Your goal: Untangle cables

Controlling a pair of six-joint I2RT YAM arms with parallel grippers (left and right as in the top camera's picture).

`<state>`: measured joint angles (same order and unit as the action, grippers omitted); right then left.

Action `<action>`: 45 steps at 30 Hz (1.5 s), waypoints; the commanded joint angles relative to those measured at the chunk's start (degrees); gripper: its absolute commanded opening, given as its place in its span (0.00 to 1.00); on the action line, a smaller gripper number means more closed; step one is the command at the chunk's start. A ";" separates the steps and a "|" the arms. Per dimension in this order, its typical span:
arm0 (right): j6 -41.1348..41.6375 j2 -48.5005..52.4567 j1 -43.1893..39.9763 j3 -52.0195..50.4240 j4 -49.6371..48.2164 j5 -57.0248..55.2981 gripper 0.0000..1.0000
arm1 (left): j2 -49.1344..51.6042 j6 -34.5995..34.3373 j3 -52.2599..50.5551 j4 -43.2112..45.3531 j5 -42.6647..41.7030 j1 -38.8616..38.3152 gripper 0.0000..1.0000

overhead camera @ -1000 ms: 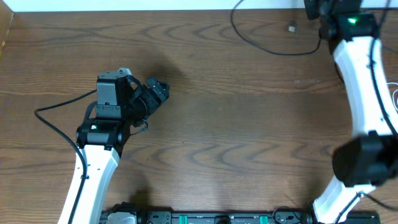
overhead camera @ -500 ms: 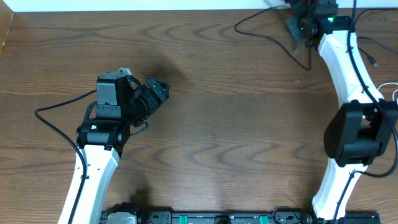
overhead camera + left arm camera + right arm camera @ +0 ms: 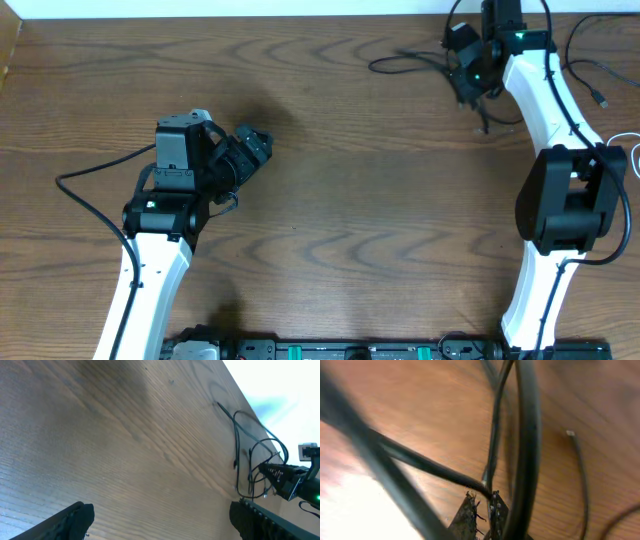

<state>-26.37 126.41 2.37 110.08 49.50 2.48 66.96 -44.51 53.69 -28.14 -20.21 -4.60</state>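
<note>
While right arm (image 3: pixel 545 95) stretches far | right end effector (image 3: pixel 468 84) pinches cables (image 3: pixel 527 435)

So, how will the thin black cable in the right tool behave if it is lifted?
Probably floppy: the thin black cable bends in loose curves away from the right tool, so it should sag. Probably light too, being so thin. A nearer black strand runs close beside it, so it may snag on that.
</note>
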 commanded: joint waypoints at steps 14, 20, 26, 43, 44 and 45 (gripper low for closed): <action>7.52 -1.49 -5.14 -2.01 -0.63 15.30 0.83 | -0.31 1.22 0.70 -0.11 0.39 0.20 0.92; 7.50 -8.85 -4.83 -1.88 -1.40 21.53 0.99 | -0.31 1.20 0.70 -0.11 0.39 0.20 0.92; 11.80 -15.56 -5.09 -1.88 -3.50 8.31 0.99 | -0.31 1.20 0.70 -0.11 0.39 0.20 0.92; 31.34 -34.23 -5.77 -1.88 -3.26 -13.94 0.99 | -0.31 1.22 0.70 -0.11 0.39 0.20 0.92; 32.39 -35.17 -5.73 -1.88 -2.54 -14.40 0.99 | -0.31 1.22 0.70 -0.11 0.39 0.20 0.92; 32.59 -36.09 -5.55 -1.88 -1.90 -13.90 0.99 | -0.31 1.20 0.70 -0.11 0.39 0.20 0.92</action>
<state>-0.36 92.23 -2.98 107.72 46.37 -4.86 66.96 -44.51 53.69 -28.14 -20.21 -4.60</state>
